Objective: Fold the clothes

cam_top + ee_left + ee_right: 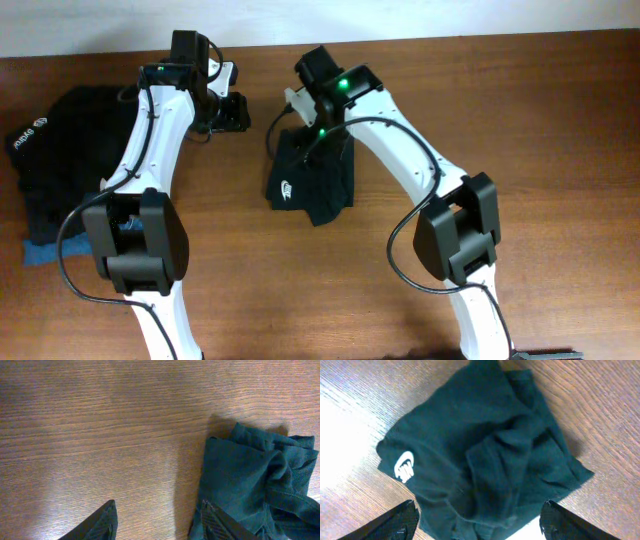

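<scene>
A black T-shirt [308,182] with a white swoosh logo [405,466] lies bunched and partly folded on the wooden table, its upper part under my right arm. My right gripper [480,521] hovers over its far edge, open, with both fingers wide of the cloth. My left gripper [160,522] is open over bare wood just left of the shirt [255,480]; its right fingertip [215,521] overlaps the fabric's edge. In the overhead view the left gripper [232,112] sits left of the shirt and the right gripper [299,106] at its far edge.
A heap of other black clothes [62,150] with white lettering lies at the table's left side, and a blue denim piece [40,255] pokes out beneath it. Both arm bases stand near the front edge.
</scene>
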Controlling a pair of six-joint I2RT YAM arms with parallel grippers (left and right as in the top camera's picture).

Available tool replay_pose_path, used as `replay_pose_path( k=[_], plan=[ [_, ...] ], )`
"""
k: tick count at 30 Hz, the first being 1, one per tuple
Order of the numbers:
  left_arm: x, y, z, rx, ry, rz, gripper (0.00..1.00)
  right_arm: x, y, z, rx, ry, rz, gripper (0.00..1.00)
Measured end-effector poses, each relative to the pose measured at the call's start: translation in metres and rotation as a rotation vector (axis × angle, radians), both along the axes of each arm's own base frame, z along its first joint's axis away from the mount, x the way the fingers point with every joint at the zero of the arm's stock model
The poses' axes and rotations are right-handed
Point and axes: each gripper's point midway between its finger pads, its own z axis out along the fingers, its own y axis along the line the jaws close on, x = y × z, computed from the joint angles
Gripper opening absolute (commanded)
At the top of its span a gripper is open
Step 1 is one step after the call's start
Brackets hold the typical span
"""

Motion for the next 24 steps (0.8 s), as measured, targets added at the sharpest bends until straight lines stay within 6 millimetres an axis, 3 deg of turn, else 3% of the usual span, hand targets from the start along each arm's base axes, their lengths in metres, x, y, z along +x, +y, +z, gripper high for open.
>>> replay_pose_path(
  k=[4,7,8,11,13,17,21,24],
  plan=[
    [0.0,0.0,0.0,0.0,0.0,0.0,0.54,-0.002,0.001,-0.011,-0.022,0.001,-0.019,0.82],
    [0.0,0.0,0.0,0.0,0.0,0.0,0.54,-0.006,-0.004,-0.024,-0.044,0.019,-0.034,0.77],
    [0.0,0.0,0.0,0.0,0.0,0.0,0.54,-0.008,-0.005,-0.028,-0.051,0.026,-0.037,0.73],
    [0.0,0.0,0.0,0.0,0.0,0.0,0.54,-0.01,-0.007,-0.037,-0.061,0.035,-0.04,0.43],
    [0.0,0.0,0.0,0.0,0.0,0.0,0.54,-0.01,-0.008,-0.039,-0.063,0.033,-0.048,0.34],
    [0.0,0.0,0.0,0.0,0.0,0.0,0.54,0.007,-0.015,-0.037,-0.09,-0.035,-0.123,0.33],
    [0.0,0.0,0.0,0.0,0.001,0.0,0.54,0.025,-0.042,-0.034,-0.168,-0.098,-0.279,0.35],
    [-0.001,0.0,0.0,0.0,0.003,0.0,0.54,0.038,-0.071,-0.032,-0.211,-0.132,-0.397,0.54]
  ],
)
